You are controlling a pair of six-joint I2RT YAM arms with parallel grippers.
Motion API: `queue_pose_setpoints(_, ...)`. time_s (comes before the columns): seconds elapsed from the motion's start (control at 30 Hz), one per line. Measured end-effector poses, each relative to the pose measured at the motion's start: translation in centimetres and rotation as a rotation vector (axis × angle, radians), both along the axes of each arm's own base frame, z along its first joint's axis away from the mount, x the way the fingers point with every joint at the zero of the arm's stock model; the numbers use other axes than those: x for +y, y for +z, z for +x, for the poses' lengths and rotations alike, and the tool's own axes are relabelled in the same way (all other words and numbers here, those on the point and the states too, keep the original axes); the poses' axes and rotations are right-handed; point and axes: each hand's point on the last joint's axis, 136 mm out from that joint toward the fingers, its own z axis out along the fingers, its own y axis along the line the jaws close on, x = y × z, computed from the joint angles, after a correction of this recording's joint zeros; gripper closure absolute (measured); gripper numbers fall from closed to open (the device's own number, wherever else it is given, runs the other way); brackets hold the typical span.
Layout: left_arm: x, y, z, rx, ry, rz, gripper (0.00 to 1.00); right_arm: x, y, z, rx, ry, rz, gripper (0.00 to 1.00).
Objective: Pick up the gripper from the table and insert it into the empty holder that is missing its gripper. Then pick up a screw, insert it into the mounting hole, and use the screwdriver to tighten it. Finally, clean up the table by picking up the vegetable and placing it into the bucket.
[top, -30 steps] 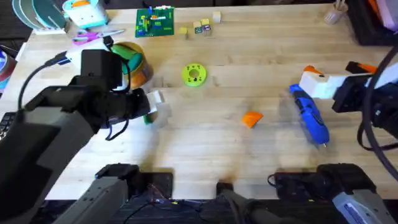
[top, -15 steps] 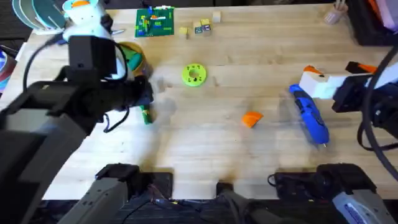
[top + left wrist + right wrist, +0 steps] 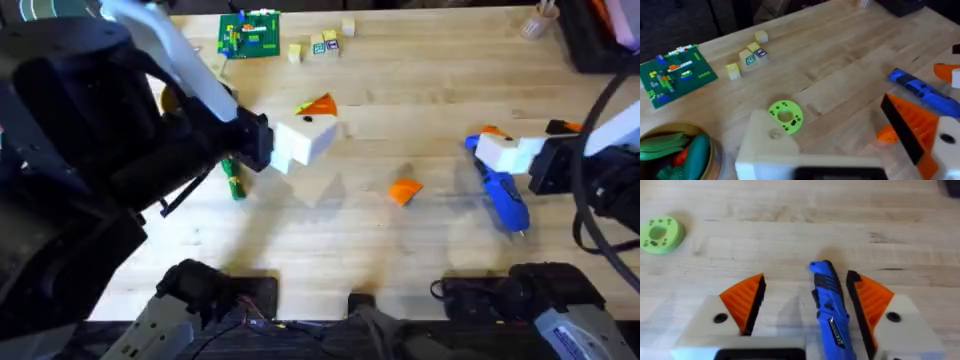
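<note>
The loose orange gripper lies mid-table, partly hidden behind my left finger. My left gripper hovers high and open; one finger is a bare cream-white holder, the other carries an orange tip. The blue screwdriver lies at the right. My right gripper is open, and its orange pads flank the screwdriver without touching it. A small green vegetable lies on the table. The bucket holds green and red vegetables.
A lime-green disc with holes sits under my left gripper, also far off. A green brick board and small wooden cubes lie at the back. Bare wood stretches along the front of the table.
My left arm has risen and swung right from the bucket to above the green disc. My right gripper has shifted slightly left over the screwdriver's end.
</note>
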Motion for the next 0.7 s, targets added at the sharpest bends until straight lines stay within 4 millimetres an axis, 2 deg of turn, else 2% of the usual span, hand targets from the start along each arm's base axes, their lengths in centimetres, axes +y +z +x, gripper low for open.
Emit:
queue_pose_setpoints(0.2, -0.5, 0.9, 0.1, -0.039, -0.025, -0.012, 0.009, 0.0, -2.5, -2.1, 0.132, 0.0, -0.001, 0.01)
queue_pose_setpoints(0.33, -0.3, -1.3, -0.9, 0.064, -0.029, 0.011, 0.009, 0.0, -4.6, -4.3, 0.255, 0.0, -0.001, 0.01)
queue_pose_setpoints(0.5, -0.5, -1.4, -0.9, 0.067, -0.037, 0.01, 0.009, 0.0, -6.9, -7.6, 0.42, 0.0, -0.002, 0.01)
queue_pose_setpoints(0.7, -1.8, -0.7, 0.3, -0.012, -0.085, 0.022, 0.009, 0.0, -6.9, -7.7, 0.423, 0.0, -0.002, 0.01)
